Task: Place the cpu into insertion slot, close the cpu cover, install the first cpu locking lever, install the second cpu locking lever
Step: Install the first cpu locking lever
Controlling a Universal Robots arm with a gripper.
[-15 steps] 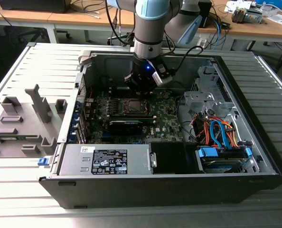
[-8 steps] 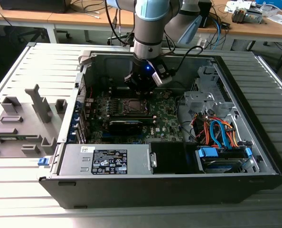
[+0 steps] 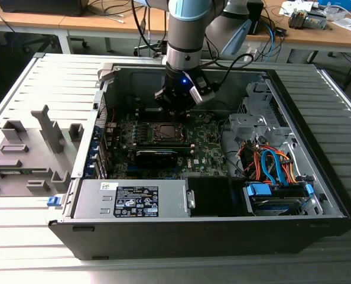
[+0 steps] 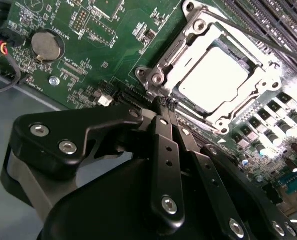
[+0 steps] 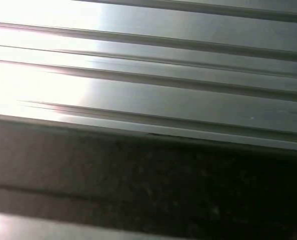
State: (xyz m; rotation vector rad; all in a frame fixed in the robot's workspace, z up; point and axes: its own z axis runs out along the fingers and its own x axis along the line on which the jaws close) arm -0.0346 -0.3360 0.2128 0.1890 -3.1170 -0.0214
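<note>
One open computer case (image 3: 317, 77) flat on a ribbed table (image 3: 33, 236), with the arm (image 3: 187, 29) reaching down into it. Inside, a green motherboard (image 4: 103, 45), black memory slots (image 3: 156, 157) across it in the exterior view, and above those slots the insertion slot (image 4: 153, 77) with its silver rim. Seated in the slot: the cpu (image 4: 213, 80), pale metal top showing, apparently flat and square to the rim. Down around it, the cpu cover (image 4: 241, 109), its cutout framing the chip. Along the far side of the socket, a thin wire locking lever (image 4: 248, 37), seemingly not latched, though hard to tell for sure. Likely trouble from here: a push landing beside a lever rather than on it, scraping the small parts of the board near the socket corner; a lever springing back if the fingertips slip off the thin wire; the cover lifting again with nothing locked over it. Pose: wrist vertical over the socket, blue light glowing at the flange, gripper (image 4: 164, 104) low and pointed at the socket's near corner, just beside the rim. Jaws pressed together, tips meeting, nothing plainly between them; contact with board or lever not clear.
</note>
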